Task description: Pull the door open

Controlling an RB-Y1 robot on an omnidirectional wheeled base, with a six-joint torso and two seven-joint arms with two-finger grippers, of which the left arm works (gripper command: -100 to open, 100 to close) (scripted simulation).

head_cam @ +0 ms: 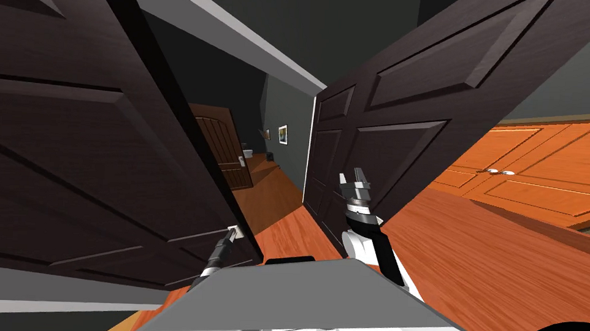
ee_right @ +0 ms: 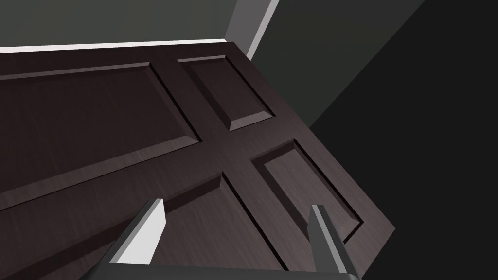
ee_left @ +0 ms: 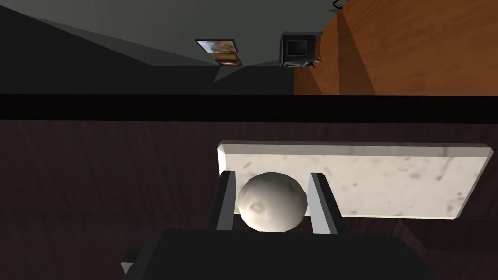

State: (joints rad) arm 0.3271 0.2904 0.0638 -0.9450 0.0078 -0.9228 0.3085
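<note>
Clenching the left end effector [ee_left: 272,174] on the pale round knob [ee_left: 272,201], set on a light plate [ee_left: 389,180] near the free edge of the dark panelled door [head_cam: 74,134], with the right end effector [ee_right: 237,204] released, judged the door heavy and rigid, the knob smooth, slippery, yet the one sound hold.

Knob [ee_left: 272,201] partly hidden, far wall picture [head_cam: 282,134] indistinct

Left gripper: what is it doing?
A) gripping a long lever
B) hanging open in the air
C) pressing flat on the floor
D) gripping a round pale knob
D: the left gripper has its fingers pressed against both sides of the round pale knob, which sits on a light plate on the dark door.
</note>
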